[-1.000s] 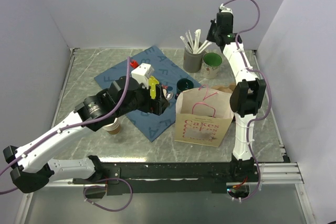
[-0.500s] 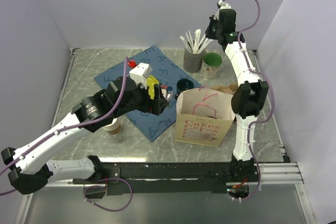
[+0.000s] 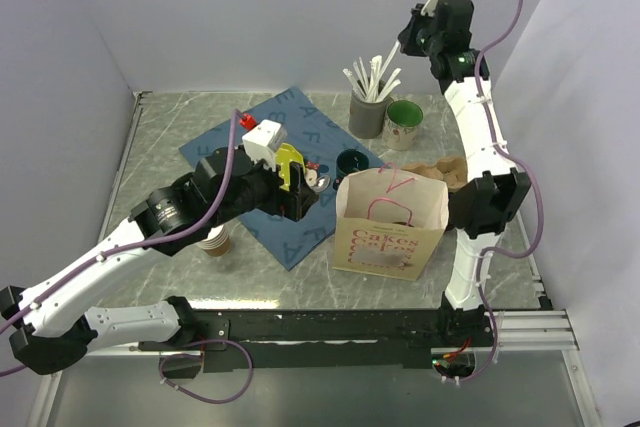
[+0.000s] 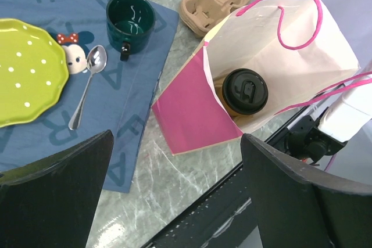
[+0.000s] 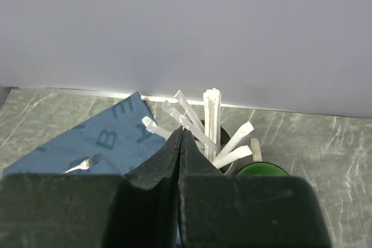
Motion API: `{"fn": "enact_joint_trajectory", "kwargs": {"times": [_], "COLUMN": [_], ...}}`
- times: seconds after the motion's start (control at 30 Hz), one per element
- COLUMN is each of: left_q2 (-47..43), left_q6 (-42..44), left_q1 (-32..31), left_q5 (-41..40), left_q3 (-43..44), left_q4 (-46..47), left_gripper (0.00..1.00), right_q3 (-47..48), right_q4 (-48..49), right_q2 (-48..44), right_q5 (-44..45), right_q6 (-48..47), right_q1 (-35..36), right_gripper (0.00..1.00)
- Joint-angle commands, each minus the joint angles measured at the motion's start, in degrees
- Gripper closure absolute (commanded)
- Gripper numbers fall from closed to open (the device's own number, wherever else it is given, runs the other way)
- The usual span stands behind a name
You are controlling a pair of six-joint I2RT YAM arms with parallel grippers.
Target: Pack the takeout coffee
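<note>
Coffee cup [image 4: 245, 91], black lid up, stood upright on the floor of the paper bag [image 4: 302, 45]; judged packed. In the overhead view the bag sat at about 4 o'clock on the table, mouth gaping. One pink side panel was folded inward at 9 o'clock of the cup.

Left gripper [image 4: 177, 137] hung just left of the bag, jaws spread wide and holding nothing, which read as a release pose. Right gripper [image 3: 412, 39] was raised at 1 o'clock, above the straw holder [image 3: 367, 112], fingers pressed together. A straw was pinched between them.

Only the left wrist view looked down into the bag and showed the cup. Overhead gave just the bag's printed front and both arms' poses. The right wrist view alone showed the closed fingertips.
</note>
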Motion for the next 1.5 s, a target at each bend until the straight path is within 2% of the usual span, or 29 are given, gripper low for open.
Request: {"fn": "enact_joint_trajectory", "kwargs": {"times": [0.0, 0.23, 0.47, 0.73, 0.87, 0.97, 1.23, 1.33, 1.4, 1.47], "left_q2": [0.0, 0.2, -0.5, -1.3, -2.2, -3.0, -3.8, -4.6, -5.0, -5.6], "left_q6": [2.9, 5.9, 6.0, 6.0, 5.4, 5.2, 5.5, 5.3, 5.2, 5.2], "left_q1": [0.1, 0.2, 0.1, 0.1, 0.1, 0.1, 0.1, 0.1, 0.2, 0.1], "left_q5": [-1.2, 0.6, 1.7, 2.5, 2.1, 2.0, 1.4, 1.3, 1.3, 1.3], "left_q3": [3.3, 4.3, 3.9, 3.8, 3.5, 3.0, 2.9, 2.4, 1.7, 0.7], "left_q4": [2.6, 6.2, 9.0, 8.6, 7.6, 7.6, 5.9, 5.9, 5.9, 6.1], "left_gripper": [0.03, 0.03, 0.03, 0.03, 0.03, 0.03, 0.03, 0.03, 0.03, 0.03], "right_q3": [6.3, 5.0, -1.6, -14.6, -27.4, -30.6, -31.9, -32.1, -33.1, -34.3], "right_q4": [-3.8, -8.2, -10.7, -14.7, -11.9, -13.5, -20.9, -24.6, -25.0, -24.7], "right_q2": [-7.4, -18.0, -32.5, -45.2, -52.9, -55.0, -54.4, -53.6, -53.6, -53.2], "right_q5": [-1.1, -6.0, -12.9, -24.3, -27.9, -28.7, -29.7, -28.6, -28.4, -27.4], "right_q6": [-1.7, -2.4, -1.4, -0.1, 2.5, 2.7, -2.3, -4.1, -3.9, -2.8], "right_q1": [-0.1, -0.2, -0.1, -0.1, -0.1, 0.0, 0.7, 1.8, 2.8, 5.1], "right_gripper": [1.00, 1.00, 1.00, 1.00, 1.00, 1.00, 1.00, 0.97, 0.93, 0.93]}}
